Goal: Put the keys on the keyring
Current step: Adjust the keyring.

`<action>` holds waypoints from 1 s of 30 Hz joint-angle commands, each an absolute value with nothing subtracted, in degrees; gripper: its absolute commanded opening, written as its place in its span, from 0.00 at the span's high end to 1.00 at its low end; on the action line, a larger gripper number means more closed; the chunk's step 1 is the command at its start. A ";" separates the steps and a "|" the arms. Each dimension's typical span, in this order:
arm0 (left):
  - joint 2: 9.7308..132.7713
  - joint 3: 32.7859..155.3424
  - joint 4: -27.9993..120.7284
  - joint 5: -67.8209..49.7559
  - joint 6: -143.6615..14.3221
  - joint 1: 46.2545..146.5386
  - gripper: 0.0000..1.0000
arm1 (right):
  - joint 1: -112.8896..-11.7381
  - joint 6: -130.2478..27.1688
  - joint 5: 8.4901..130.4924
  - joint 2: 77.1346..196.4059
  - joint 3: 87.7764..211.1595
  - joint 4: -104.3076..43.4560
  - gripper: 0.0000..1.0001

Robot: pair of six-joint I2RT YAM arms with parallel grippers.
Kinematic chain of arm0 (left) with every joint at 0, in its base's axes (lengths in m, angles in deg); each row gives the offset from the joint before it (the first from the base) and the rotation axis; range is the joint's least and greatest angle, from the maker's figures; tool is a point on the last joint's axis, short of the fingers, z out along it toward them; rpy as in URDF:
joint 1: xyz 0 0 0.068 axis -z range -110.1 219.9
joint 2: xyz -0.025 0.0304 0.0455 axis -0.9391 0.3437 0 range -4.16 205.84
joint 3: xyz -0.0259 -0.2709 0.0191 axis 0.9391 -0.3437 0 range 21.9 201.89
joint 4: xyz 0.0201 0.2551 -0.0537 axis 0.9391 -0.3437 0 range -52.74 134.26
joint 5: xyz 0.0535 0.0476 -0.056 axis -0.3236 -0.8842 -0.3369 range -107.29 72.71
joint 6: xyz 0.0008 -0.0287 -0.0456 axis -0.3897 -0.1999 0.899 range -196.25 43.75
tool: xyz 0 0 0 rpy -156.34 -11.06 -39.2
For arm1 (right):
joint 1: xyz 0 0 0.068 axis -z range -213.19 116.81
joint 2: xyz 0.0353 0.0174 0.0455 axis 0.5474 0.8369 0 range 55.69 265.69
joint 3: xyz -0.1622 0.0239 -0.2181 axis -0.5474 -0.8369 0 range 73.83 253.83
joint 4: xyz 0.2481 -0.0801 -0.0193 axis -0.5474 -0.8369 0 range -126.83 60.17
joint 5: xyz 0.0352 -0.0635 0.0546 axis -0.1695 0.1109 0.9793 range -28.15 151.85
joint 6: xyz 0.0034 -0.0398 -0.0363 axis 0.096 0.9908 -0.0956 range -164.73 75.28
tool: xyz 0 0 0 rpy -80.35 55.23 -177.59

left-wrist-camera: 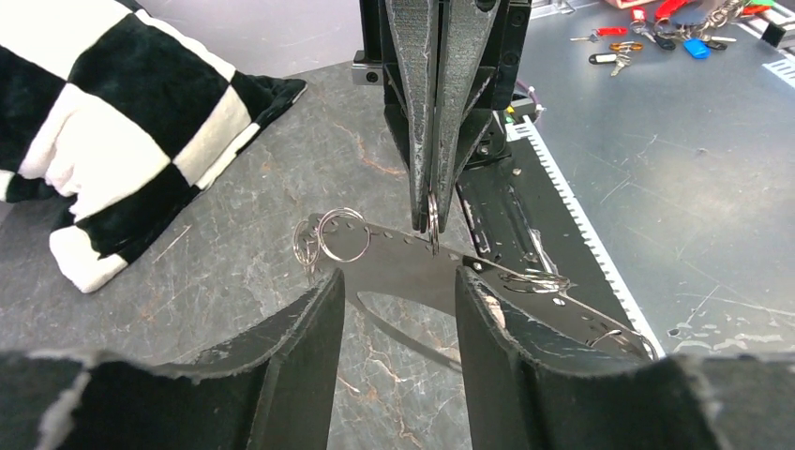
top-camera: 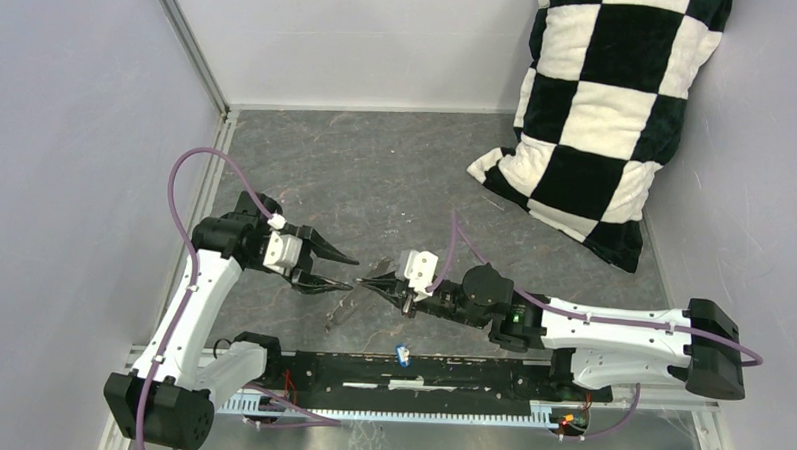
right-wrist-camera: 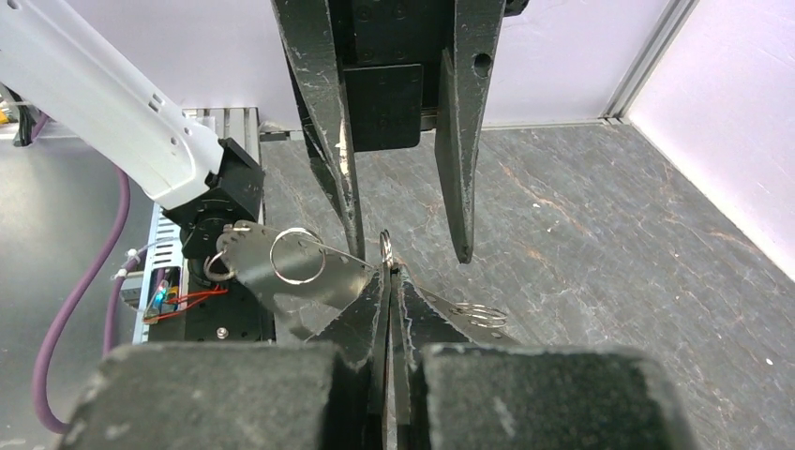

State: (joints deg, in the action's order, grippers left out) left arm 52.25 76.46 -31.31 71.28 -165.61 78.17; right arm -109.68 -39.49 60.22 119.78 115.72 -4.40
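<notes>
Right pincer [top-camera: 365, 281]: jaws fully closed, tips pinching a small split keyring [left-wrist-camera: 432, 220]. The ring sits edge-on and pokes out just past the fingertips. It's at the top edge of a flat perforated metal plate [left-wrist-camera: 403, 267], but whether it's threaded through one of the holes isn't clear.

Left pincer [top-camera: 353, 272]: fingers about halfway apart, facing the right pincer tip to tip. The plate spans the gap between them. In the right wrist view one finger touches the plate's edge and the other tip looks free. Can't tell whether it has actually clamped the plate or is just straddling it.

The plate is off the bench [top-camera: 396, 175], tilted, with its shadow visible underneath. It's mid-bench, between the two pincers and sloping down toward the arm bases. More split rings [left-wrist-camera: 317, 242] hang from its holes at both ends.

Blue key [top-camera: 403, 355]: not on any ring. It lies on the black base rail [top-camera: 469, 373] between the arm bases, well apart from both pincers and the plate.

Checkered pillow [top-camera: 598, 122] leans in the far right corner, away from everything else.
</notes>
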 commanded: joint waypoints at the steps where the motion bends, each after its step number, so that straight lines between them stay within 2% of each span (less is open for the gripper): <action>1: 51.40 76.93 -30.03 76.46 -161.43 78.52 0.48 | -110.08 -38.58 59.27 120.16 119.05 0.05 0.99; 9: 51.33 77.18 -30.08 76.49 -160.37 78.60 0.69 | -110.17 -38.57 58.53 120.51 118.92 1.11 0.99; 18: 51.07 77.18 -29.92 76.49 -158.74 78.77 0.68 | -110.36 -38.40 57.55 121.10 119.01 1.46 0.99; 21: 51.13 77.18 -29.87 76.49 -158.33 78.77 0.60 | -110.37 -38.31 57.39 121.29 119.10 1.55 0.99; 23: 51.09 77.18 -29.92 76.49 -158.04 78.86 0.59 | -110.44 -38.30 57.08 121.26 119.03 1.84 0.99; 26: 50.95 76.69 -29.04 76.44 -157.61 78.86 0.69 | -110.44 -38.31 56.97 121.26 119.01 2.07 0.99; 30: 50.96 76.62 -28.08 76.40 -156.52 78.86 0.74 | -110.70 -38.57 57.10 121.45 119.10 2.42 0.99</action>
State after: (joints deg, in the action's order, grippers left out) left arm 51.66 76.46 -29.91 71.30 -159.32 78.65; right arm -110.07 -38.88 58.04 121.40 116.03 -2.70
